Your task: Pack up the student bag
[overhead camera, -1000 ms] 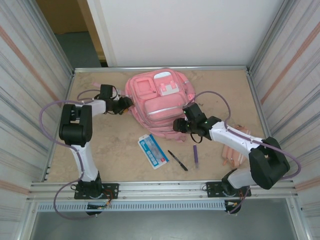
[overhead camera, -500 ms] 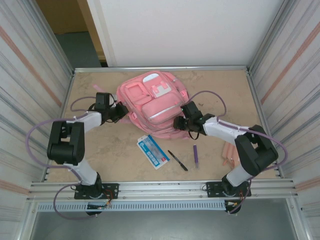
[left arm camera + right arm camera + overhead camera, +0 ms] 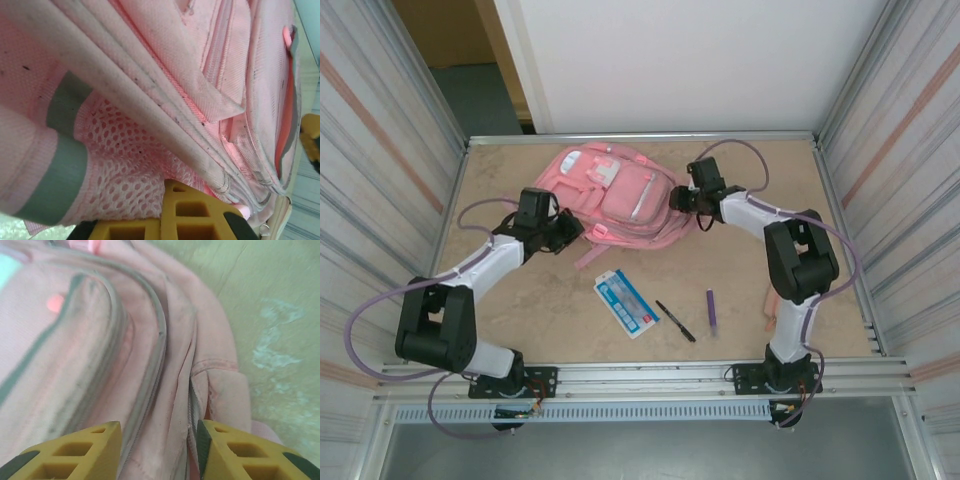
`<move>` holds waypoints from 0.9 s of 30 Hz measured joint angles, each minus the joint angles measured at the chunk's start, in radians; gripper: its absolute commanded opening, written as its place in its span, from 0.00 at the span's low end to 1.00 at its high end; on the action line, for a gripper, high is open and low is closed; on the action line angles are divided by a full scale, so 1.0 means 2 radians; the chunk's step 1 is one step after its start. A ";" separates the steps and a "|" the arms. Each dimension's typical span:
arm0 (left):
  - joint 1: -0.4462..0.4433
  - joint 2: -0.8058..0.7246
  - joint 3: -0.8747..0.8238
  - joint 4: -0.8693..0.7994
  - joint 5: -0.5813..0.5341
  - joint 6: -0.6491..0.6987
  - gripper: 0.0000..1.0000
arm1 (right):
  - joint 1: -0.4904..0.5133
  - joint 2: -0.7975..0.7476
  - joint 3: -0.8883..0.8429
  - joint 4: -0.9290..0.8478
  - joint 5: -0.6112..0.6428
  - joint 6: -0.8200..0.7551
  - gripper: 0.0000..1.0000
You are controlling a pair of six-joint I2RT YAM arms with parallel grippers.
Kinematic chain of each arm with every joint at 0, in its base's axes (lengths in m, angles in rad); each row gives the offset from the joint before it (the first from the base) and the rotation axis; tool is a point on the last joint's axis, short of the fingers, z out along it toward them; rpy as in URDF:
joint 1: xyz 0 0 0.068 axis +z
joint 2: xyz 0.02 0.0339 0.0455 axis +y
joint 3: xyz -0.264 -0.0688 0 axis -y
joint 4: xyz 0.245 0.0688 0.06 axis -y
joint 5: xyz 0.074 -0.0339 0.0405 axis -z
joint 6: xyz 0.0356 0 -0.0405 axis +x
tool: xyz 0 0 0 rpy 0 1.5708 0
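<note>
The student bag [image 3: 615, 195], a big pink backpack, lies at the back middle of the table, turned at an angle. My left gripper [image 3: 565, 232] is at its near-left edge. In the left wrist view this gripper [image 3: 167, 187] is shut on the bag's pink mesh [image 3: 125, 150] beside a grey-banded strap [image 3: 65, 150]. My right gripper [image 3: 677, 198] is at the bag's right edge. In the right wrist view its jaws [image 3: 157, 440] are part open around a fold of the bag's fabric [image 3: 170, 405] along a zipper seam, which fills the gap between the yellow fingers.
A blue-and-white packet [image 3: 627, 302], a black pen [image 3: 675, 321] and a purple pen [image 3: 712, 311] lie on the near middle of the table. Pale pink sticks [image 3: 772, 312] lie by the right arm's base. Metal walls close in both sides.
The bag has swung round and slid toward the back left. The right gripper moved to the back. The left gripper closed on the mesh.
</note>
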 measured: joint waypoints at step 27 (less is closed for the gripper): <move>-0.048 -0.066 -0.077 0.012 0.025 -0.224 0.00 | 0.333 0.006 -0.324 0.510 0.062 -0.288 0.49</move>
